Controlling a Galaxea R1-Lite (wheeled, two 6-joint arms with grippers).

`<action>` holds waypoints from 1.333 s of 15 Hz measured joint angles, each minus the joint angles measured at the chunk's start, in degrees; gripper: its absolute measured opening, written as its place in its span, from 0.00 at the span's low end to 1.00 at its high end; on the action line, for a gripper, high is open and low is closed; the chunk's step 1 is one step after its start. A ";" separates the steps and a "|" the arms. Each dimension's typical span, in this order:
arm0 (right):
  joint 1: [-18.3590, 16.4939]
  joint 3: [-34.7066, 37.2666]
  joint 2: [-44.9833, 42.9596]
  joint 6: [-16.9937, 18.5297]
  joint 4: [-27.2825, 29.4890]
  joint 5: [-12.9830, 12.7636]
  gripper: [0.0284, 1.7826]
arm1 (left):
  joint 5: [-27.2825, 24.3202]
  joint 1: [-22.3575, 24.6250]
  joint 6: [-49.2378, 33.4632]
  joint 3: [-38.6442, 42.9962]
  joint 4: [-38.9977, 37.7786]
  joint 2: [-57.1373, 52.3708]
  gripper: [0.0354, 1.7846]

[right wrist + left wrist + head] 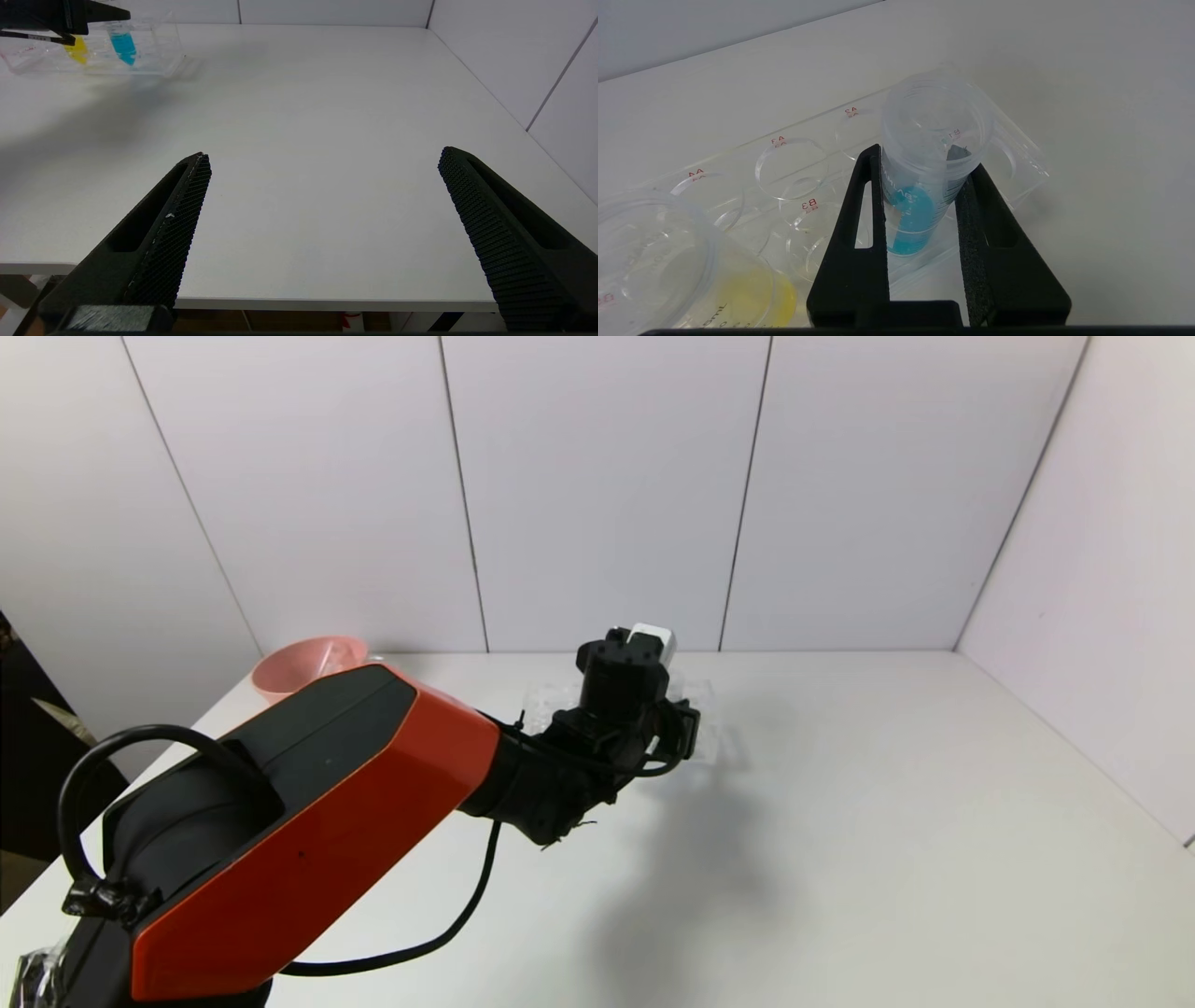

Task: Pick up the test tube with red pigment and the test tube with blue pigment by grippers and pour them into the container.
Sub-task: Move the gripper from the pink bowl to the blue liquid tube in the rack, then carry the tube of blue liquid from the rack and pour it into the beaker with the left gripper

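White tabletop (887,821), panelled white walls behind. A clear tube rack (784,154) sits at mid-table, with a pink bowl (303,665) well off toward my left; I cannot find the container in any view.

My left gripper (924,186) is over the rack, its jaws standing on either side of the test tube with blue pigment (924,177). Both pads appear to touch the tube wall, so I judge it clamped. The tube's long axis runs close to upright, slightly tilted, mouth toward my wrist and blue liquid pooled at the lower end. The tube with yellow liquid (738,294) stands just beside it. I see no test tube with red pigment.

My right gripper (322,224) rests near the table's near edge, fingers spread wide and empty, well apart from the rack.

Judgement: the left arm alone is placed for this tube. Extraction should follow the tube's own axis, straight up out of the well; a sideways pull risks dragging the rack or tipping the yellow tube.
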 joint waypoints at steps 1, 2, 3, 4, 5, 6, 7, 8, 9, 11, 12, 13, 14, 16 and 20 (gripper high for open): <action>0.00 0.00 0.00 0.00 0.00 0.00 1.00 | -0.05 0.00 0.05 0.00 0.13 -0.20 0.23; 0.00 0.00 0.00 0.00 0.00 0.00 1.00 | -0.05 0.00 0.05 0.00 0.20 -0.46 0.23; 0.00 0.00 0.00 0.00 0.00 0.00 1.00 | -0.06 -0.02 0.07 0.00 0.11 -0.74 0.23; 0.00 0.00 0.00 0.00 0.00 0.00 1.00 | -0.06 -0.02 0.13 -0.10 0.00 -1.07 0.23; 0.00 0.00 0.00 0.00 0.00 0.00 1.00 | -0.16 -0.02 0.13 -0.27 -0.17 -1.35 0.23; 0.00 0.00 0.00 0.02 0.00 0.00 1.00 | -0.20 -0.05 0.16 -0.41 -0.20 -1.68 0.23; 0.00 0.00 0.00 0.00 0.00 0.00 1.00 | -0.22 -0.05 0.17 -0.49 -0.22 -2.01 0.23; 0.00 0.00 0.00 0.00 0.00 0.00 1.00 | -0.30 -0.05 0.39 -0.57 -0.27 -2.38 0.23; 0.00 0.00 0.00 0.00 0.00 0.00 1.00 | -0.33 -0.05 0.60 -0.62 -0.38 -2.79 0.23; 0.00 0.00 0.00 0.00 0.00 0.00 1.00 | -0.38 -0.05 1.05 -0.71 -0.30 -3.74 0.23; 0.00 0.00 0.00 0.00 0.00 0.00 1.00 | -0.57 -0.06 1.35 -0.82 -0.46 -4.39 0.23; -0.02 0.00 0.00 0.00 0.00 0.00 1.00 | -0.63 -0.20 1.62 -0.82 -0.44 -5.12 0.23; 0.00 0.00 0.00 0.00 0.00 0.00 1.00 | -0.66 -0.27 1.73 -0.79 -0.28 -5.88 0.23; -0.02 0.00 0.00 0.00 0.00 0.00 1.00 | -0.49 0.06 2.28 -0.68 -0.24 -7.45 0.23; -0.02 0.00 0.00 0.00 0.00 0.00 1.00 | -0.22 -0.06 4.02 0.30 -0.02 -11.13 0.23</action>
